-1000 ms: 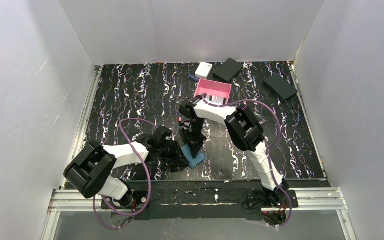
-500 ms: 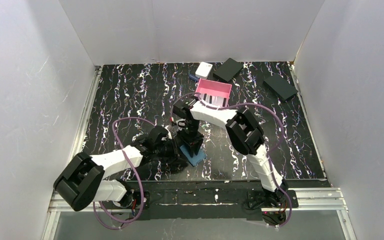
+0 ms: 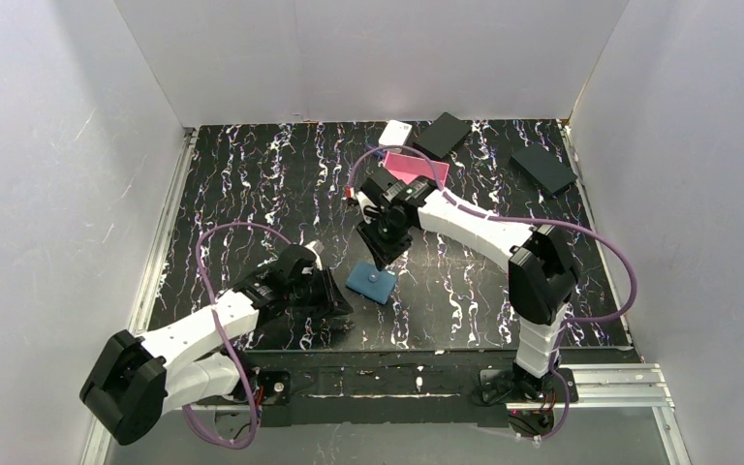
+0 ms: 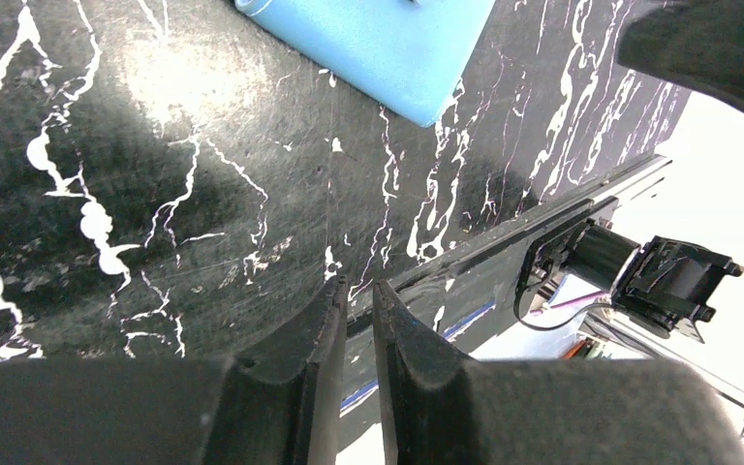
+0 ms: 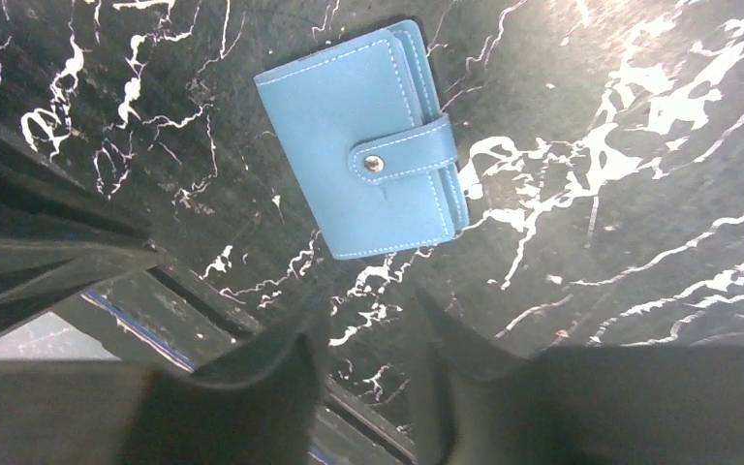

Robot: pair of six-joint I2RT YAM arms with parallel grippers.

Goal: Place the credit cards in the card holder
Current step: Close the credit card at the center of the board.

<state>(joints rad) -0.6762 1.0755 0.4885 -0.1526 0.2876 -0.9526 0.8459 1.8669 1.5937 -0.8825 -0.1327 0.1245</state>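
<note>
The card holder [image 3: 372,282] is a blue wallet lying flat on the black marbled table, folded closed with its tab snapped. It also shows in the right wrist view [image 5: 360,140], and one corner of it shows in the left wrist view [image 4: 368,39]. My right gripper [image 3: 385,257] hangs just behind and above the card holder, open and empty [image 5: 368,294]. My left gripper [image 3: 342,303] sits low to its left, its jaws only a narrow gap apart with nothing between them [image 4: 358,286]. No credit cards show in any view.
A pink tray [image 3: 417,167] stands behind the right arm, partly hidden by it. A small white box [image 3: 395,134] and two flat black boxes [image 3: 443,135] [image 3: 543,169] lie at the back. The table's metal front rail [image 3: 387,380] runs close in front of my left gripper.
My right gripper has opened and lifted back off the card holder. The left arm has lifted a little, leaving the card holder lying free and closed.
</note>
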